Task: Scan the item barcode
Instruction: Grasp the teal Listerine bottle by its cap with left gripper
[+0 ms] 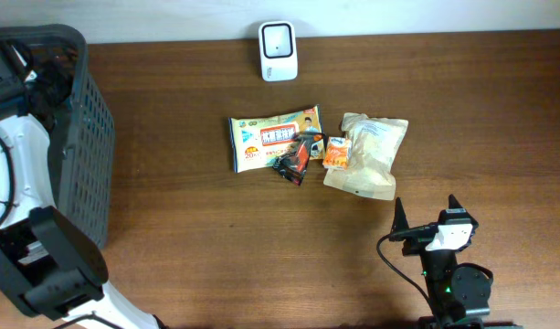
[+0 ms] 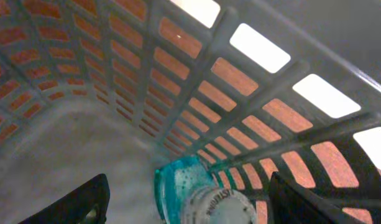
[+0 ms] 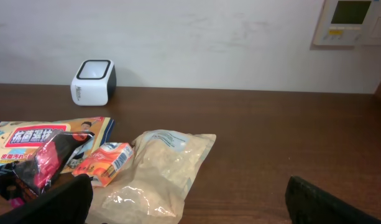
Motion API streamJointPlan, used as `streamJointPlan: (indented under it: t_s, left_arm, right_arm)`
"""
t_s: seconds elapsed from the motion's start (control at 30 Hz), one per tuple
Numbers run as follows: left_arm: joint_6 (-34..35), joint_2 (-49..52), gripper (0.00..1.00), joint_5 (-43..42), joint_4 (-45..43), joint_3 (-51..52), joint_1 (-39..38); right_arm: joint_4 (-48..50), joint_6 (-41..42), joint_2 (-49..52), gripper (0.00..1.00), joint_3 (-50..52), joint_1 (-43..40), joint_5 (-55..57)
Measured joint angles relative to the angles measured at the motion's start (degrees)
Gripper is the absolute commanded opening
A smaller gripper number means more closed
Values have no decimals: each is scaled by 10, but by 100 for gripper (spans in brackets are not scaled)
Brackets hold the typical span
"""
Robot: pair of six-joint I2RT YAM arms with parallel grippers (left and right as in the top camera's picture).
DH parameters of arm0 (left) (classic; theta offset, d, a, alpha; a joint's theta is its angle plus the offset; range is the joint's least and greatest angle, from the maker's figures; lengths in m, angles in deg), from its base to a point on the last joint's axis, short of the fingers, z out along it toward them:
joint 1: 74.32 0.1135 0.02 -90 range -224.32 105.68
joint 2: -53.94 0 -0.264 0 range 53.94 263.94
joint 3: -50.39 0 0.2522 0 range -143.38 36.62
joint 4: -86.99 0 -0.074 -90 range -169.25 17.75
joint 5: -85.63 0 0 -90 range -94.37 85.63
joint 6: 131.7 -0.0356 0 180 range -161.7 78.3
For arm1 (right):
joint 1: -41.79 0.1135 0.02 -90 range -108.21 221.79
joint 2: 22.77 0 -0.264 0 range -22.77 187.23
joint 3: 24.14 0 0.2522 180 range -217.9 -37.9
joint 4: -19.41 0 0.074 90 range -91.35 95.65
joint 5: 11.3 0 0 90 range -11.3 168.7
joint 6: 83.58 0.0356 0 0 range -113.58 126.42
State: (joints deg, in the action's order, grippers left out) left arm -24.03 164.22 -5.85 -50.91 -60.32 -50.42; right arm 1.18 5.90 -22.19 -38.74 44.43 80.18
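Stage: early, judged nothing scanned | left gripper (image 2: 189, 180): fingers wide either side of teal bottle (image 2: 178, 186) inside basket (image 1: 88, 137) at left, no grip seen | right gripper (image 1: 427, 215): wide, empty, near right | scanner (image 1: 278, 50): far centre | remaining: grasp, lift, present barcode

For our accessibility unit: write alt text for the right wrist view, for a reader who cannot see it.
A beige pouch, orange packet, red-and-black packet and printed pack lie clustered on a brown table, a white scanner behind them. The open right gripper frames the bottom corners.
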Motion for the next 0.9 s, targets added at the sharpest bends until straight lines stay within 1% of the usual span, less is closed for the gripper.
streamJointPlan:
  t_s: [0.3, 0.4, 0.47, 0.5, 0.6, 0.73, 0.8, 0.83, 0.87, 0.9]
  left_arm:
    - [0, -5, 79, 0, 19, 0, 1]
    - [0, -3, 73, -3, 18, 0, 1]
    - [-2, 3, 64, -10, 10, 0, 1]
    - [-3, 12, 63, -17, 2, 0, 0]
    - [-16, 29, 66, -24, -8, 1, -3]
    - [-54, 36, 64, -26, -8, 3, -3]
    - [-73, 36, 56, -27, -9, 3, -3]
    - [-82, 36, 50, -28, -10, 3, -3]
    - [-89, 36, 46, -29, -12, 3, -3]
    - [-90, 36, 44, -28, -13, 3, -3]
  right_arm:
    - [0, 0, 0, 99, 0, 0, 0]
    - [0, 0, 0, 99, 0, 0, 0]
    - [0, 0, 0, 98, 0, 0, 0]
    - [0, 0, 0, 99, 0, 0, 0]
    - [0, 0, 0, 99, 0, 0, 0]
    - [0, 0, 0, 98, 0, 0, 0]
    - [0, 0, 0, 99, 0, 0, 0]
    - [0, 0, 0, 99, 0, 0, 0]
    - [0, 0, 0, 98, 0, 0, 0]
    - [0, 0, 0, 98, 0, 0, 0]
